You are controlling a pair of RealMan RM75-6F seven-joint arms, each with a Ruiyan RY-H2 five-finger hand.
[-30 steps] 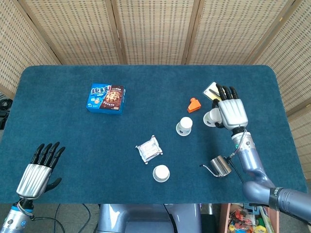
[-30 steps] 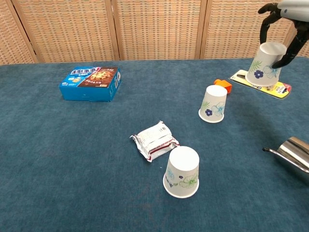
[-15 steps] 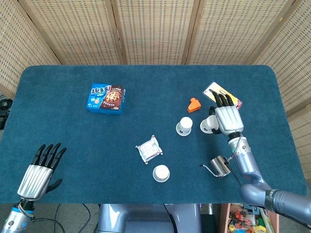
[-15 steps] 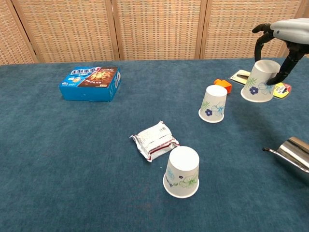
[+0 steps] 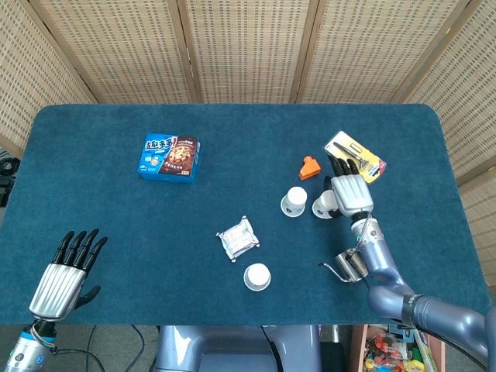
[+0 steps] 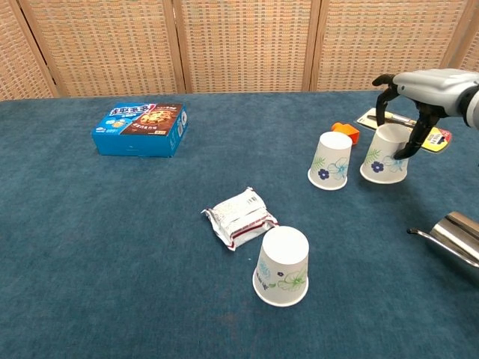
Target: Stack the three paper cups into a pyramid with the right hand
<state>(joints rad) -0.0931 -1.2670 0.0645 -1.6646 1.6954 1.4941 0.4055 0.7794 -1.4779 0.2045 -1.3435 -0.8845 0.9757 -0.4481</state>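
Note:
Three white paper cups with flower prints stand upside down. My right hand [image 5: 347, 190] [image 6: 419, 90] grips one cup [image 6: 385, 154] [image 5: 323, 204] from above, low over the table and just right of a second cup [image 6: 330, 161] [image 5: 294, 201]. The two are close but apart. A third cup [image 6: 282, 266] [image 5: 256, 277] stands alone near the front edge. My left hand [image 5: 63, 273] hovers open at the front left corner, far from the cups; the chest view does not show it.
A steel pouring kettle [image 5: 350, 265] [image 6: 458, 235] sits right front of the held cup. An orange block [image 5: 309, 167], a yellow-backed tool card [image 5: 354, 154], a silver snack packet [image 5: 237, 239] and a blue biscuit box [image 5: 170, 156] lie on the blue table [image 5: 116, 225].
My right hand has carried its cup leftward and down, from above the tool card to beside the second cup. The left hand barely moved.

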